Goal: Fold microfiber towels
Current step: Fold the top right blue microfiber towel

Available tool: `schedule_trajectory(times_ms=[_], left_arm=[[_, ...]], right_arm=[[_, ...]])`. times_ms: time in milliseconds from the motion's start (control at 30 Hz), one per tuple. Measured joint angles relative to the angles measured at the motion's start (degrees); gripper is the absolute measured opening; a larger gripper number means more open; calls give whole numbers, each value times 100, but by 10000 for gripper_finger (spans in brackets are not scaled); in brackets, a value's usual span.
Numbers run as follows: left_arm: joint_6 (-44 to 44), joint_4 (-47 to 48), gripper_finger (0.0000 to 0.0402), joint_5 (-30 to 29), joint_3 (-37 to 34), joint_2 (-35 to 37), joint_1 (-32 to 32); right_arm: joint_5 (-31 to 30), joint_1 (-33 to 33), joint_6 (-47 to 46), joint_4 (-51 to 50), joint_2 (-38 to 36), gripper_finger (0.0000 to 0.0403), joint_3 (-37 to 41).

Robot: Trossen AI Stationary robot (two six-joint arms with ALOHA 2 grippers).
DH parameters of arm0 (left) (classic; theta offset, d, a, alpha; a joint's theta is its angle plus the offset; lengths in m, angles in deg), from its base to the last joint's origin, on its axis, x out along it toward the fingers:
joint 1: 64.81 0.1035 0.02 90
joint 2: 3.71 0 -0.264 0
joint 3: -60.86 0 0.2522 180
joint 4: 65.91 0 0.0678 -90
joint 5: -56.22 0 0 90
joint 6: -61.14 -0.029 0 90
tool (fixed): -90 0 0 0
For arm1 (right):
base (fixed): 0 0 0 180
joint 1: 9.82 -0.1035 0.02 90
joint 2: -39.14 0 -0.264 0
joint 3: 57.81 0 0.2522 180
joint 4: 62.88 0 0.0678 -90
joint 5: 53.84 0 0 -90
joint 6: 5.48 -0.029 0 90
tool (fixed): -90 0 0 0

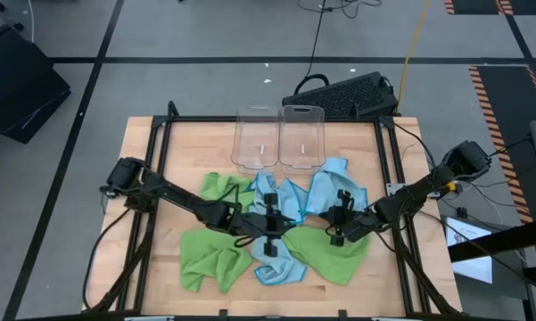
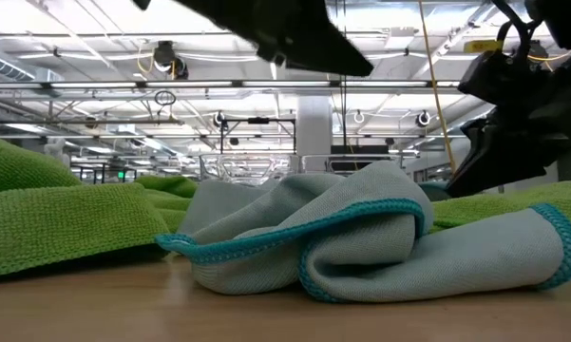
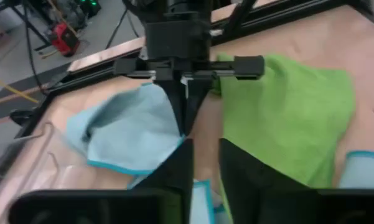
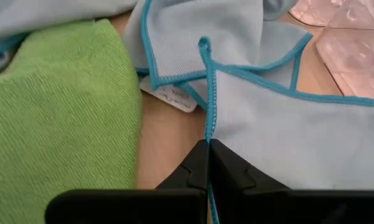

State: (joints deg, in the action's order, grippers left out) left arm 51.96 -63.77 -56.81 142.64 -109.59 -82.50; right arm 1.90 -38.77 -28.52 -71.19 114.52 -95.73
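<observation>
The towels (image 1: 276, 234) lie in a loose heap on the table (image 1: 152, 160), just in front of the two clear bins (image 1: 279, 136). None is folded. Some are lime green with a coarse, nubbly weave; the others are pale blue, smoother, edged all round in a brighter teal stitch. One blue towel (image 4: 286, 124) has a small white label showing at a turned-back corner. From table height a blue towel (image 2: 361, 237) sits rumpled in soft rolls, its teal hem curling over itself, green cloth behind it on both sides.

My right gripper (image 4: 208, 152) is down at the heap's right side, in front of the right bin. Its fingers are pressed together on the teal hem of another blue towel, the edge running straight out from between the tips.

My left gripper (image 1: 269, 242) hangs over the middle of the heap, in front of the left bin. Its fingers (image 3: 174, 171) stand a narrow way apart with nothing between them.
</observation>
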Motion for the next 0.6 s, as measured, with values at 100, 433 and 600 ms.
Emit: schedule_trajectory(times_ms=[100, 433, 600], left_arm=[[-15, 141, 127, -55, 112, 8, 32], [-309, -32, 203, -293, 68, 8, 134], [-284, -100, 207, -317, -52, 8, 211]], right_arm=[[9, -2, 117, -2, -63, 1, -5], [2, -2, 335, 42, -293, 0, -2], [2, -2, 334, 68, -363, 0, -2]])
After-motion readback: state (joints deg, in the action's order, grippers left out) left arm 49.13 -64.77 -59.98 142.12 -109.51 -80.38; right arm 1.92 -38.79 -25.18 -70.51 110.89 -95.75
